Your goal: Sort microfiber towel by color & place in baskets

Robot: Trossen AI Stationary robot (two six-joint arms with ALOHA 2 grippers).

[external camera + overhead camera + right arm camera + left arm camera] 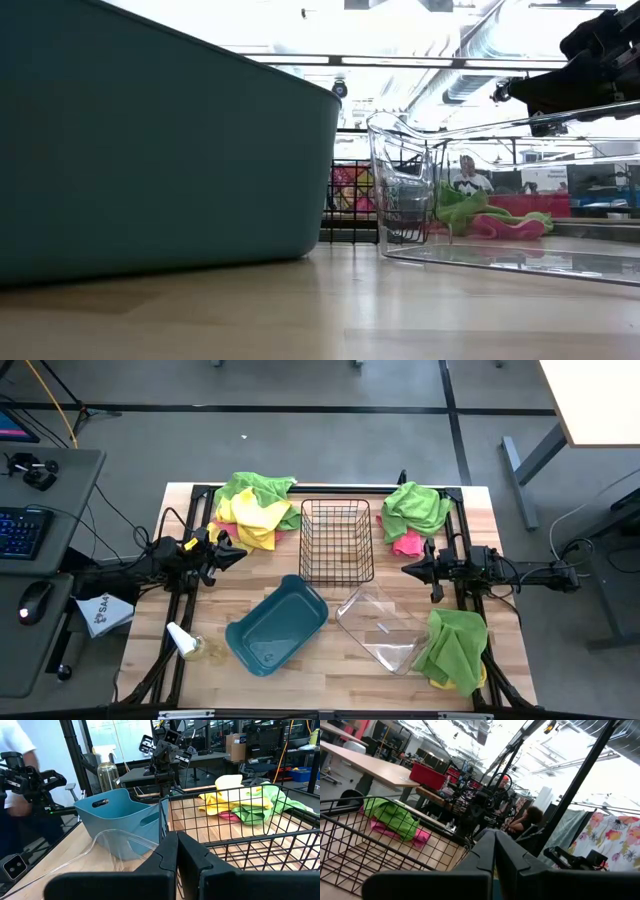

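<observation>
No towel is held: left hand (236,553) and right hand (408,569) are closed, empty, flanking the wire basket (337,540). Towel piles (256,508) sit at 11, 1 and 5 o'clock on the worktop (320,660). A first pick is needed next.

Two dark arms, black cables, matte black fingers (172,855).

The wooden table (330,670) carries a black wire-mesh basket (337,541), a teal plastic bin (277,626), a clear plastic bin (385,626), three heaps of green, yellow and pink towels, and a spray bottle (186,643).
</observation>
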